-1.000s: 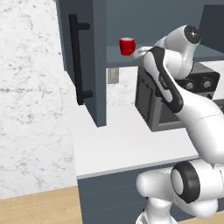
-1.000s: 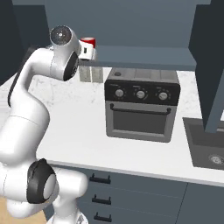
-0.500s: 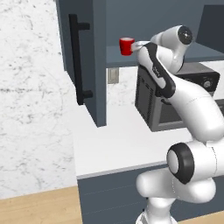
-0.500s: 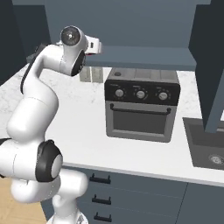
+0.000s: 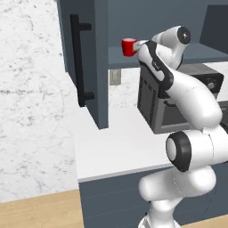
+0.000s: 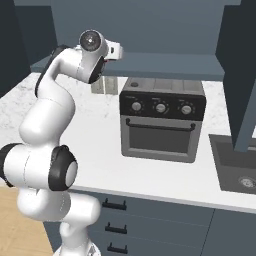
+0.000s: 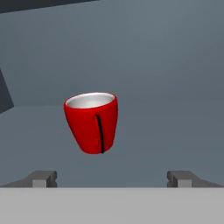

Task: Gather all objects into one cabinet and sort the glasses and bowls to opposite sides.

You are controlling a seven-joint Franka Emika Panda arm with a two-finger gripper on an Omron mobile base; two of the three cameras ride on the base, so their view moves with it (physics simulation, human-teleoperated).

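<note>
A glossy red mug (image 7: 92, 122) with a white inside stands upright on the shelf of the dark slate-blue wall cabinet (image 5: 116, 61), its handle turned toward the hand camera. In the left base view the red mug (image 5: 128, 46) sits at the shelf's left end, just past the open door. My gripper (image 7: 113, 179) is open and holds nothing. The mug lies a short way ahead of it, a little left of centre between the fingertips (image 7: 42, 178). From the left base view, the gripper (image 5: 140, 45) is level with the mug and close on its right.
The cabinet door (image 5: 100, 62) with its long black bar handle (image 5: 78, 67) stands open over the white counter (image 5: 111, 147). A black toaster oven (image 6: 162, 125) sits under the shelf, a sink (image 6: 235, 165) to its right, and another open door (image 6: 242, 75) hangs above the sink.
The arm has moved only slightly, bringing the hand, already at shelf height, a little closer to the red mug. The jaws stayed open. The mug has not moved.
</note>
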